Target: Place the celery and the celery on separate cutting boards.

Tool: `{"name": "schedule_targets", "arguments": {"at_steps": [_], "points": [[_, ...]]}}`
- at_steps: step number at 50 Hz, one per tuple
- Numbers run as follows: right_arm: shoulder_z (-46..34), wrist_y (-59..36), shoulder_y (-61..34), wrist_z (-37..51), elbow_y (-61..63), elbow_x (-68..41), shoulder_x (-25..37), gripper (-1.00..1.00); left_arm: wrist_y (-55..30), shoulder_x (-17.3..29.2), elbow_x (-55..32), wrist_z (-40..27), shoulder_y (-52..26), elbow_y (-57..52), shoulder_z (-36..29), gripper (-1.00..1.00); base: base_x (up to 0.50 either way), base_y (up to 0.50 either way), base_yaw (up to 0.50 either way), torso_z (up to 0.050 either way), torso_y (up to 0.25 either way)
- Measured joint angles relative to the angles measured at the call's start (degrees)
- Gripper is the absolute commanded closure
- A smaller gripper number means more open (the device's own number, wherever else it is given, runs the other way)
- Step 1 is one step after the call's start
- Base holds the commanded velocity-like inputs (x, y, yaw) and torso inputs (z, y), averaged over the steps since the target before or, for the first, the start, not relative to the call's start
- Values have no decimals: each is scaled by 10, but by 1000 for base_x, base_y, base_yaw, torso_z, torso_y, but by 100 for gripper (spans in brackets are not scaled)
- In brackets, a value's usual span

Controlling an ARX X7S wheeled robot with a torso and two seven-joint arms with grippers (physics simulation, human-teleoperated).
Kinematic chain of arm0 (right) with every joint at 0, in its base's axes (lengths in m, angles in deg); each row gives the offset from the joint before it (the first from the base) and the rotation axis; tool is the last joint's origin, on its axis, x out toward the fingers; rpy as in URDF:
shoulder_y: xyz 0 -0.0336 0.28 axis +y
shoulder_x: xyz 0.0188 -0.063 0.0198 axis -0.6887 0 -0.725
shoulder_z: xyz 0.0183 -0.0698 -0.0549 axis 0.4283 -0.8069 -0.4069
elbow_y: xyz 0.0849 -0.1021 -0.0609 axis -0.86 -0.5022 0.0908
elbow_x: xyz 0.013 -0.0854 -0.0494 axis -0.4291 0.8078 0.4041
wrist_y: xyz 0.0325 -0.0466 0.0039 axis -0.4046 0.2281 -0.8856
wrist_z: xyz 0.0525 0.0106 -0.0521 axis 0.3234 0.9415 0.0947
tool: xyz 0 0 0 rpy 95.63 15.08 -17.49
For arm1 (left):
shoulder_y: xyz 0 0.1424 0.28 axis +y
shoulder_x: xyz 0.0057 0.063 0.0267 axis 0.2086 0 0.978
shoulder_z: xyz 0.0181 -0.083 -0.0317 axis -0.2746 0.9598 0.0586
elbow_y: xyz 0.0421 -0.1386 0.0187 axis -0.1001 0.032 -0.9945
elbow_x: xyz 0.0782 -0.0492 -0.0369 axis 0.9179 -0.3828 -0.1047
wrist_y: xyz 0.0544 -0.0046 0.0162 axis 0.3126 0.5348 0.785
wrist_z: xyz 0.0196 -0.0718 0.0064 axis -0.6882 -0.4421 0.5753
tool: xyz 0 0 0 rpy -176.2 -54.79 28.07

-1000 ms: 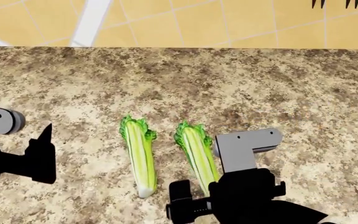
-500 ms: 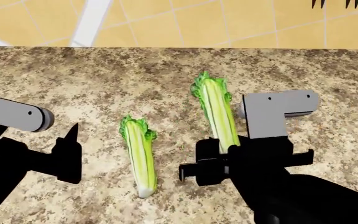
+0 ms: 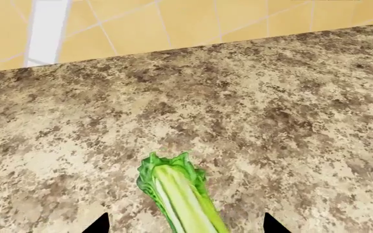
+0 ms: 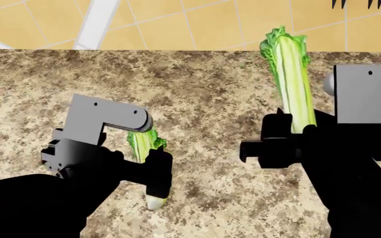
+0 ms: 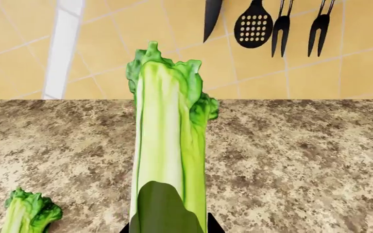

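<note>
One celery (image 4: 288, 74) is held above the counter in my right gripper (image 4: 295, 133), which is shut on its lower stalk, leafy top pointing away. In the right wrist view this celery (image 5: 167, 141) rises from the shut gripper (image 5: 167, 229). The other celery (image 4: 144, 141) lies on the countertop, partly hidden under my left gripper (image 4: 139, 171). In the left wrist view that celery (image 3: 180, 194) lies between the spread fingertips of the open gripper (image 3: 185, 227), not gripped. Its leafy top also shows in the right wrist view (image 5: 29, 212). No cutting board is in view.
The speckled granite countertop (image 4: 217, 89) ends at a yellow tiled wall (image 4: 197, 22) with a white stripe (image 4: 96, 22). Black kitchen utensils (image 5: 258, 24) hang on the wall at the right.
My right gripper has lifted its celery higher and farther to the right. My left arm has moved right and now sits over the celery lying on the counter.
</note>
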Motion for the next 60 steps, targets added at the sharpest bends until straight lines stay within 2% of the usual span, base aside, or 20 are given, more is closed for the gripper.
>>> {"name": "schedule_targets", "arguments": {"at_steps": [13,26,27,35,38,44,60], "points": [[2,17,23,5,1,-19,15,100,115,-9,-61,-50,-3,143,-93,-100,0,0,0,0,0],[-2,35,47,1,0,-27,26,100,200,-11,-74,-66,-11,234,-158,-100,2,0,0,0,0],[-2,36,48,1,0,-27,26,100,204,-11,-75,-67,-12,237,-160,100,0,0,0,0,0],[-4,45,56,1,1,-31,31,100,217,-3,-98,-91,-14,235,-170,100,0,0,0,0,0],[-6,50,61,-1,1,-30,32,100,209,5,-114,-93,-13,215,-167,100,0,0,0,0,0],[-8,63,71,-9,9,-29,40,100,181,32,-161,-138,-23,155,-150,100,0,0,0,0,0],[1,104,113,-35,55,-30,68,100,67,198,-369,-237,-25,-54,-33,100,0,0,0,0,0]]}}
